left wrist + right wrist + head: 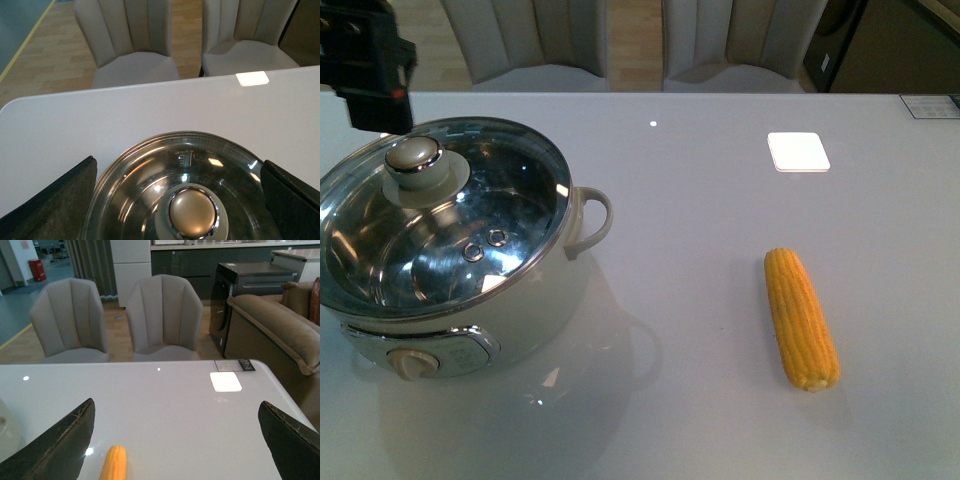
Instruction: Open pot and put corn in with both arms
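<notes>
Pot [450, 270] sits on the left side of the white table [700, 180] with its glass lid [490, 230] on, so as far as we can judge step one isn't done yet. The left gripper [177, 200] hangs right over it, fingers [50, 202] spread wide and holding nothing. That wrist camera shows the lid's knob [192, 212] almost dead centre between the two pads. That's the relation we care about: with the knob under the gap, a straight drop and a squeeze should catch it. Moving right, the corn [801, 318] lies flat on the tabletop well apart from the pot, its long axis running roughly away from us and the far end leaning a bit left. The right gripper [175, 442] is the nearer one to it, also wide open and empty, and the cob sits closer to one finger than the other. The front view gives us the whole cob and the pot's dial [412, 362], but no right arm at all. The right wrist view only catches the cob's tip.
</notes>
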Robot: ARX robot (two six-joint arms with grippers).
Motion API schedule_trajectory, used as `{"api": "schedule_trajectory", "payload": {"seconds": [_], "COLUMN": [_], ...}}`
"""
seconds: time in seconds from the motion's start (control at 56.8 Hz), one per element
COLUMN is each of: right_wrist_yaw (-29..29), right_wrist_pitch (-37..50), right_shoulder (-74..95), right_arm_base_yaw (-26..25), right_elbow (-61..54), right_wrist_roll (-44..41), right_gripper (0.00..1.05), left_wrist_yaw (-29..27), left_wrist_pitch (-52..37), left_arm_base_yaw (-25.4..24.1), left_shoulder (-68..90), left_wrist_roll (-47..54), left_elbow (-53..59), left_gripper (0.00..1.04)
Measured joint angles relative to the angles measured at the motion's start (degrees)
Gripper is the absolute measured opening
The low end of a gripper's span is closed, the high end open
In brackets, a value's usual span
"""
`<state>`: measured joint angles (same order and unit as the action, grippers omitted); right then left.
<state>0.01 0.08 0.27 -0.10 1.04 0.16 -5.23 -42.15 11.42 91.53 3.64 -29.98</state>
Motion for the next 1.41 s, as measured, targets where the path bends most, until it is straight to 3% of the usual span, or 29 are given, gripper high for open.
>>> {"api": "schedule_trajectory", "payload": {"seconds": [0.493, 1.091, 1.267, 1.408], "right_wrist_yaw": [0.0, 0.0, 0.0, 0.0], "right_wrist_pitch": [0.0, 0.0, 0.0, 0.0], "right_shoulder": [0.0, 0.0, 0.0, 0.0], "right_arm_base_yaw": [0.0, 0.0, 0.0, 0.0], "right_elbow": [0.0, 0.0, 0.0, 0.0], "right_wrist_roll": [0.0, 0.0, 0.0, 0.0], "right_gripper": [0.96, 0.96, 0.96, 0.96], "left_wrist_yaw": [-6.1, -8.6, -8.6, -8.6], "left_wrist_pitch": [-13.8, -18.1, -17.3, -16.5], "left_arm_base_yaw": [1.5, 2.8, 3.3, 3.5], "left_shoulder": [18.5, 24.7, 24.9, 24.9], "left_wrist_roll": [-2.1, -7.9, -9.6, -10.1], "left_elbow": [-2.9, -2.6, -2.6, -2.6], "left_gripper": [0.98, 0.98, 0.94, 0.84]}}
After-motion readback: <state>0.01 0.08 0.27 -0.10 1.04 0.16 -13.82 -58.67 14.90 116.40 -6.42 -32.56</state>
